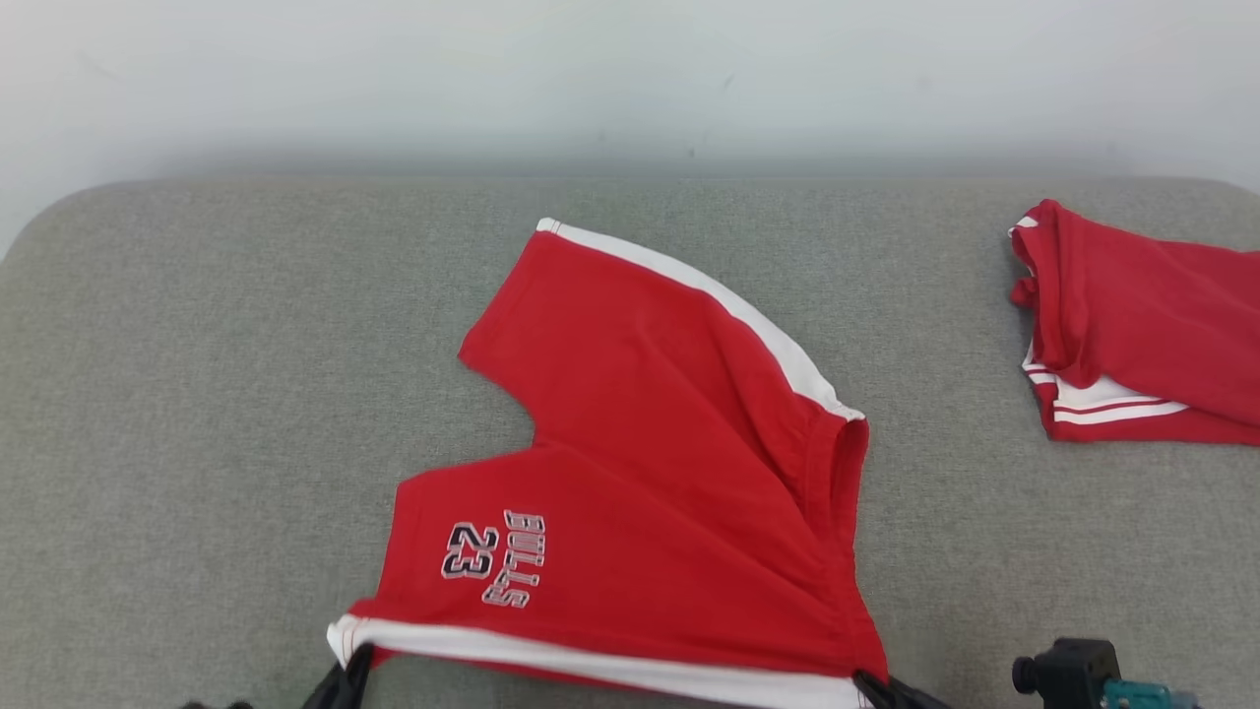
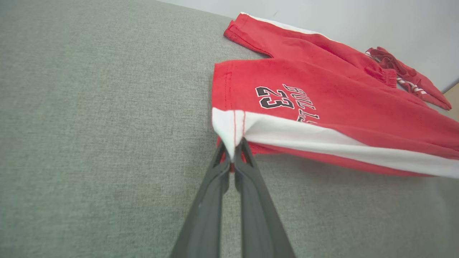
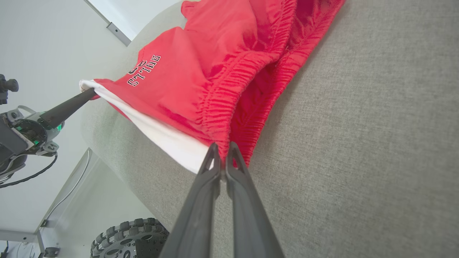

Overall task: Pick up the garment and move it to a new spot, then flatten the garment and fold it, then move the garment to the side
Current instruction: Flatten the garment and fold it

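The garment (image 1: 650, 492) is a pair of red shorts with white side stripes and "BULLS 23" lettering, spread on the grey padded surface (image 1: 197, 394). Its near edge is lifted between my two grippers. My left gripper (image 1: 349, 668) is shut on the white hem corner (image 2: 229, 129) of the near leg. My right gripper (image 1: 871, 681) is shut on the elastic waistband corner (image 3: 224, 150). In the left wrist view the garment (image 2: 322, 104) stretches away to the right from the left gripper (image 2: 232, 152). In the right wrist view the right gripper (image 3: 223, 154) pinches the garment (image 3: 200, 71).
A second red garment (image 1: 1142, 325) with white stripes lies folded at the far right of the surface. A pale wall (image 1: 630, 79) stands behind. Over the surface's near edge, the right wrist view shows a knobbly wheel (image 3: 125, 240) on the floor and my left arm's wrist (image 3: 25, 132).
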`<state>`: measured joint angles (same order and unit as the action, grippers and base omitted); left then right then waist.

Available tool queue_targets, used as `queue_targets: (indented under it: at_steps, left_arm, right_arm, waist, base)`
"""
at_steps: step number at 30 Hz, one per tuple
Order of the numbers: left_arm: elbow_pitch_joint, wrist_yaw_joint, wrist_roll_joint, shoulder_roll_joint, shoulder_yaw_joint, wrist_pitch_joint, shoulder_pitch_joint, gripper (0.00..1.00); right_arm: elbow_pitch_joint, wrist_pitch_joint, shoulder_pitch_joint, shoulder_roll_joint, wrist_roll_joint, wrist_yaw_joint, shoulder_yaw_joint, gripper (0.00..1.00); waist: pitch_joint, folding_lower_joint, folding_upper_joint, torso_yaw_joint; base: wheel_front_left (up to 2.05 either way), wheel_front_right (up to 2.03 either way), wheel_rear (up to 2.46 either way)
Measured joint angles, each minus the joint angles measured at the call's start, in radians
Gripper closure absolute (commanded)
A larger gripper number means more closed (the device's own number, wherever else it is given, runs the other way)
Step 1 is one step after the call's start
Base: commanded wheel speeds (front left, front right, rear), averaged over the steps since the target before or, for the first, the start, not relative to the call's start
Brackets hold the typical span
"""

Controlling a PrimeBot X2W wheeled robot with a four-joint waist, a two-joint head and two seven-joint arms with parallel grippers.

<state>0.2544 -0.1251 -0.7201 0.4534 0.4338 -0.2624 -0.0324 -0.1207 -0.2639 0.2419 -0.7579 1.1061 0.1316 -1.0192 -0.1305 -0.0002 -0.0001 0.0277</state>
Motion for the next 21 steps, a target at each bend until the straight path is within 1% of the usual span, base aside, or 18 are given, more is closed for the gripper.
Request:
queue_targets:
  at_steps: [5,9,12,13,15,18,21]
  left_arm:
    - [-0.009,-0.005,0.021,-0.011,-0.02,0.0,0.029,1.0]
    - [-0.026,-0.006,0.025,0.003,-0.016,0.0,0.026,1.0]
    - [-0.04,-0.006,0.025,0.042,-0.007,0.0,-0.007,1.0]
    - [-0.04,-0.006,0.025,0.042,-0.007,0.0,-0.007,1.0]
    - [-0.047,-0.006,0.024,0.074,0.007,0.0,-0.049,1.0]
    - [-0.066,-0.007,0.022,0.123,0.036,0.021,-0.133,1.0]
    - [-0.077,-0.007,-0.004,0.165,0.067,0.061,-0.241,1.0]
  right_arm:
    - [0.01,0.0,-0.026,0.001,0.0,0.0,0.019,1.0]
    - [0.029,0.0,-0.037,0.007,0.003,0.0,0.038,1.0]
    - [0.05,0.0,-0.035,0.015,0.03,0.0,0.07,1.0]
    - [0.05,0.0,-0.035,0.015,0.03,0.0,0.07,1.0]
    - [0.066,0.0,-0.034,0.017,0.045,0.0,0.089,1.0]
    - [0.079,0.0,-0.014,0.022,0.084,0.0,0.124,1.0]
    - [0.09,0.0,0.017,0.028,0.111,0.0,0.132,1.0]
  waist:
    - [0.005,0.0001,0.0001,-0.006]
    - [0.014,0.0002,0.0001,-0.013]
    - [0.017,0.0001,0.0,-0.019]
    - [0.017,0.0001,0.0,-0.019]
    - [0.018,0.0002,0.0001,-0.024]
    - [0.016,0.0001,0.0002,-0.033]
    - [0.005,0.0002,0.0002,-0.045]
  base:
    - [0.0,0.0,0.0]
    - [0.0,0.0,0.0]
    - [0.0,0.0,0.0]
    - [0.0,0.0,0.0]
    - [0.0,0.0,0.0]
    - [0.0,0.0,0.0]
    - [0.0,0.0,0.0]
